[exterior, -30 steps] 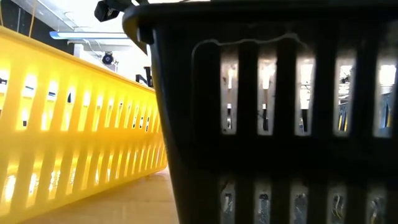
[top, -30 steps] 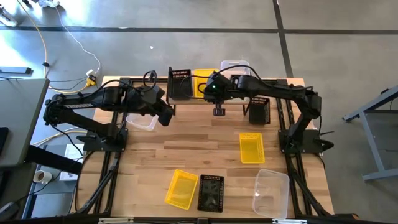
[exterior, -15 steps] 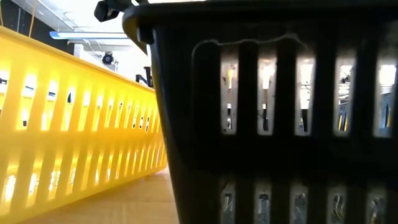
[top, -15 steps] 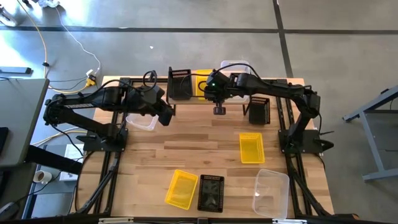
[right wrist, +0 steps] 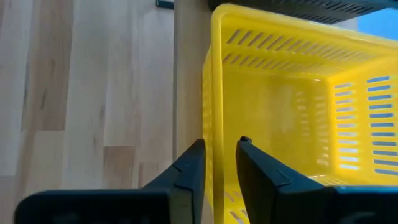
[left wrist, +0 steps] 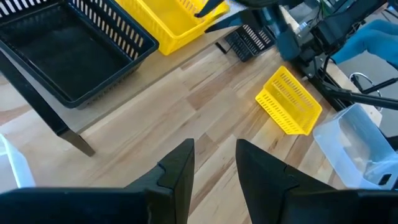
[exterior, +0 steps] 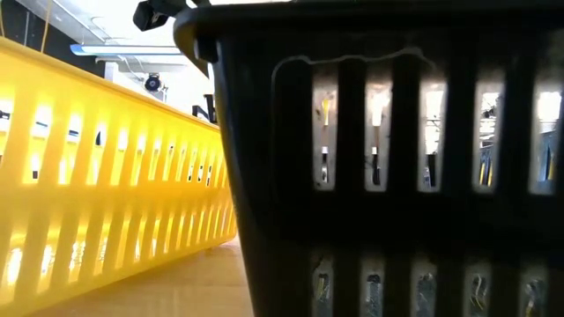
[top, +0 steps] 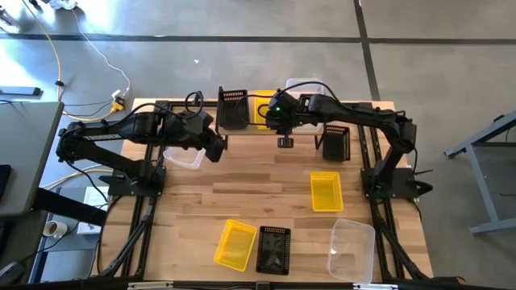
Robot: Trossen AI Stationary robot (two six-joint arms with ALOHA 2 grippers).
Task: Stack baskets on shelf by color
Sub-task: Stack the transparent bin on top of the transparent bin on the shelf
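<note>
My right gripper (right wrist: 220, 158) reaches in from the table's right to the shelf (top: 266, 130) at the far edge and is opening at a yellow basket (right wrist: 292, 118) that stands there. That basket (top: 262, 109) sits between a black basket (top: 232, 109) and a clear one (top: 305, 87). My left gripper (left wrist: 214, 155) hovers over the table in front of the shelf's left end (top: 216, 151). Its fingers are a little apart and hold nothing. In the low view, a yellow basket (exterior: 106, 176) and a black one (exterior: 397, 158) fill the picture. My right gripper is at the yellow basket's wall (right wrist: 209, 134) on the side of the shelf's near edge, at its rim. One finger (right wrist: 255, 177) is inside the basket and the other (right wrist: 186, 177) is outside. The fingers slant down from above. The basket stands upright on the shelf.
A clear basket (top: 184, 157) lies under my left arm. A black basket (top: 336, 142) stands by the right arm. A yellow basket (top: 326, 191) is right of the middle. Near the front edge lie a yellow (top: 235, 244), a black (top: 272, 250) and a clear basket (top: 351, 250).
My right gripper has moved a little toward the table's far edge, at the shelf. The left arm and the baskets have kept still.
</note>
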